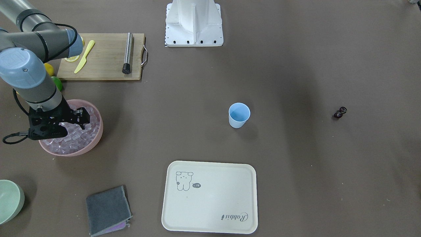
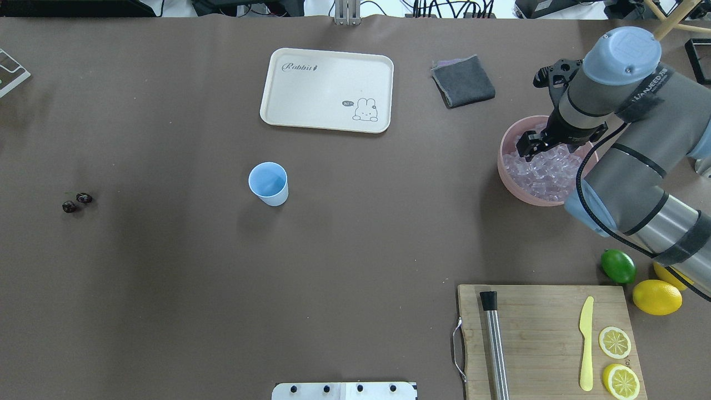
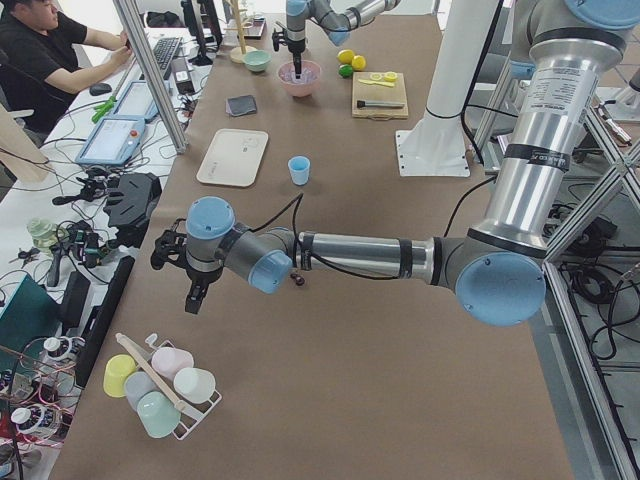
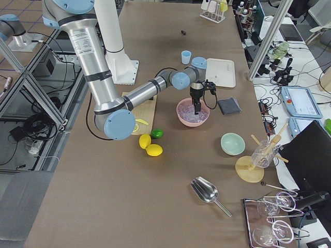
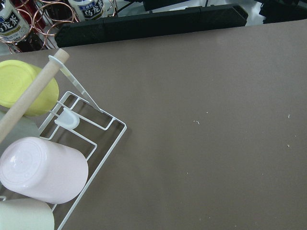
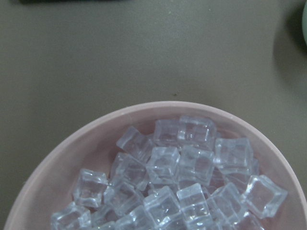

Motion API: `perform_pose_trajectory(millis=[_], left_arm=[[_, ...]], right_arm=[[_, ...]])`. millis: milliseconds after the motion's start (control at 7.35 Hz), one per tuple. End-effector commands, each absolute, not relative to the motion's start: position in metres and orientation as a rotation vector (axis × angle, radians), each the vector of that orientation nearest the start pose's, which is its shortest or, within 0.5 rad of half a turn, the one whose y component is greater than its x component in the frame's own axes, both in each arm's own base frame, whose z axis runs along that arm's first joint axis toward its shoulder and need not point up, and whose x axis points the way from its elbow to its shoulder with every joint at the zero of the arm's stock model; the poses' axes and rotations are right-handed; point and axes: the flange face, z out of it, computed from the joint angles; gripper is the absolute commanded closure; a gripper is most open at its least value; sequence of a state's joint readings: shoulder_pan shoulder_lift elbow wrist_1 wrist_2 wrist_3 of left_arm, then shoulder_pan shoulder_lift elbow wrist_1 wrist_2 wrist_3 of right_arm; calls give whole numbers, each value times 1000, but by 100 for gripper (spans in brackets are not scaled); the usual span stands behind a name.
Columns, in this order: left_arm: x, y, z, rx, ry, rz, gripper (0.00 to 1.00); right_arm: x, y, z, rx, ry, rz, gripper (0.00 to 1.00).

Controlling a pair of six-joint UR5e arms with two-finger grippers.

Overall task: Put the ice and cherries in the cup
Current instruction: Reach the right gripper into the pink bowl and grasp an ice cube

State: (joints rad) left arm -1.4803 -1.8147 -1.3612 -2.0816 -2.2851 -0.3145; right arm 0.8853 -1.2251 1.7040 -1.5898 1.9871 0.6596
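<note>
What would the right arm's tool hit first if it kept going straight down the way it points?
Most likely the ice in the pink bowl: the right tool points down right over the cubes. Its height above them is unclear.

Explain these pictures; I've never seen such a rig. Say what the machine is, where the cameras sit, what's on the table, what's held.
It is a two-armed robot at a table, each arm ending in a two-finger gripper. Two cameras look down, from behind the robot and facing it; two watch from the table's ends; one rides each wrist. The right gripper hovers at a pink bowl of ice. The left gripper hangs near a cup rack. The blue cup, cherries and a tray lie apart. I cannot tell whether anything is held.
</note>
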Motion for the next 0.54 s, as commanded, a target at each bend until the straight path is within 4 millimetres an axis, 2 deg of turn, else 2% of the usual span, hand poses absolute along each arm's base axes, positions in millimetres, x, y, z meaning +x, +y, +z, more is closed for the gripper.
perform_pose_trajectory(millis=[0,272,408], left_arm=[[-12,-622,575,369,784,-15,2],[-12,-622,573,373,786,-13,2],[-12,-622,573,374,786,-12,2]], right_arm=[[-330,-535,432,88,-576,-127,10],[-332,-533,437,81,-570,-128,18],[-332,-533,437,79,-569,-126,35]])
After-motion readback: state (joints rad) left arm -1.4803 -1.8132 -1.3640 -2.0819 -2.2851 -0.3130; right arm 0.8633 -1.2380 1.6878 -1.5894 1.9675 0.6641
